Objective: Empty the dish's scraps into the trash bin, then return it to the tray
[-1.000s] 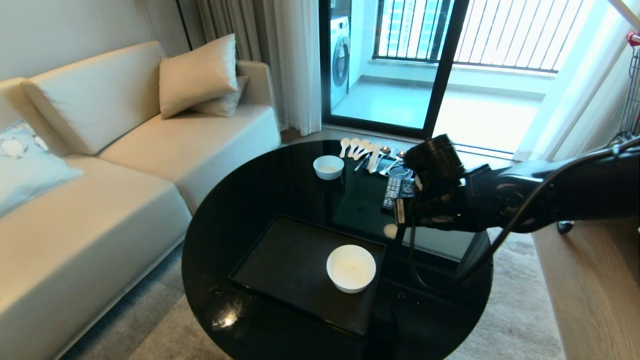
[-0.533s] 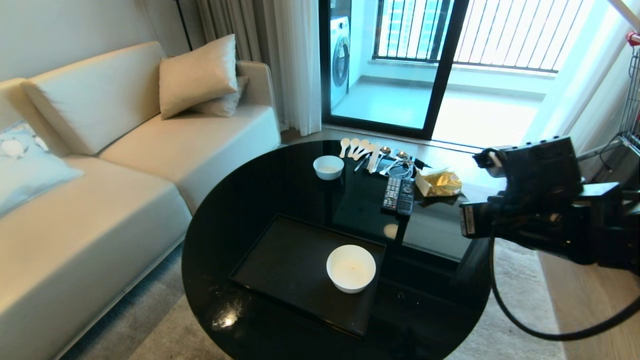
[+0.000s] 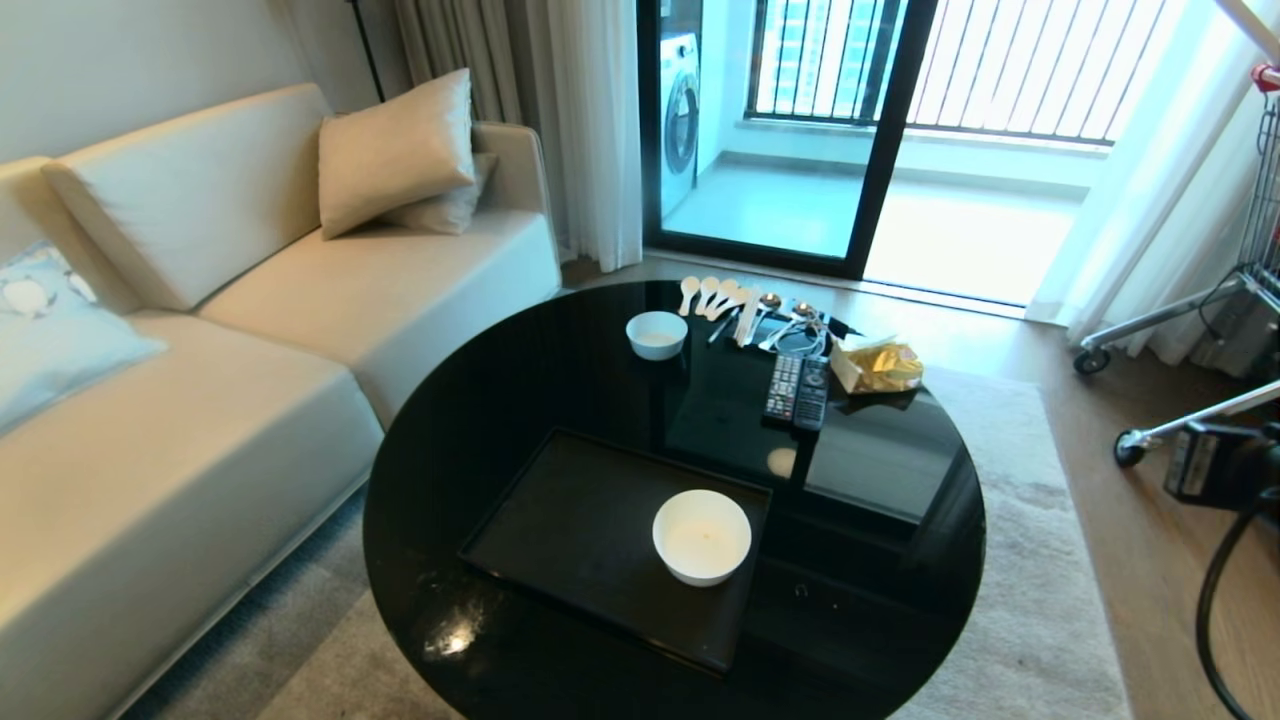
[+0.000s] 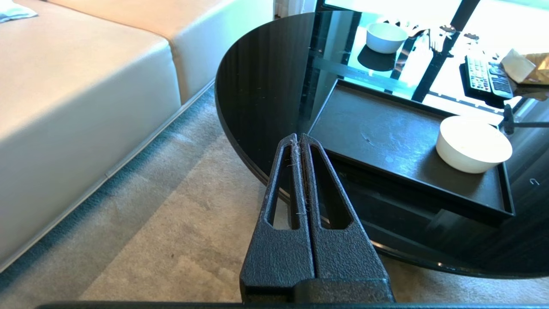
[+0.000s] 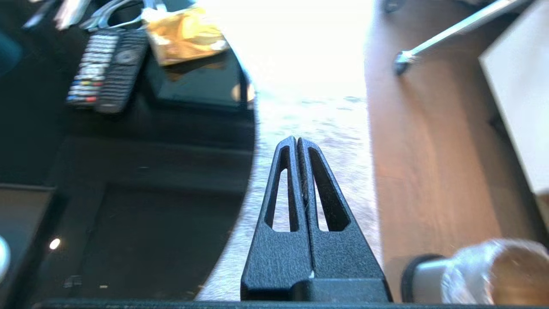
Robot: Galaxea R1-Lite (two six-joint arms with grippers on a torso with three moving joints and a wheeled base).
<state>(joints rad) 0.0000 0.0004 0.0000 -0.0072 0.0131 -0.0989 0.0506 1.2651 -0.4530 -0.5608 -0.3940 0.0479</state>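
The dish (image 3: pixel 702 535), a deep white bowl, stands upright at the right end of the black tray (image 3: pixel 580 530) on the round black table; the left wrist view shows the dish (image 4: pixel 472 146) and the tray (image 4: pixel 386 137) too. No scraps show in it. My right gripper (image 5: pixel 297 139) is shut and empty, hanging over the rug off the table's right edge. The steel trash bin (image 5: pixel 472 274) with its clear liner stands on the floor close beside it. Only the right arm's wrist (image 3: pixel 1220 465) shows in the head view. My left gripper (image 4: pixel 299 136) is shut, parked by the table's near-left rim.
A smaller white bowl (image 3: pixel 657 333), spoons (image 3: pixel 715 295), two remotes (image 3: pixel 797 385) and a gold packet (image 3: pixel 880 365) lie at the table's far side. A cream sofa (image 3: pixel 200 350) runs along the left. A wheeled metal stand (image 3: pixel 1150 330) is on the floor at the right.
My right arm has swung away from above the table to the right, almost out of the head view. The dish has stayed on the tray.
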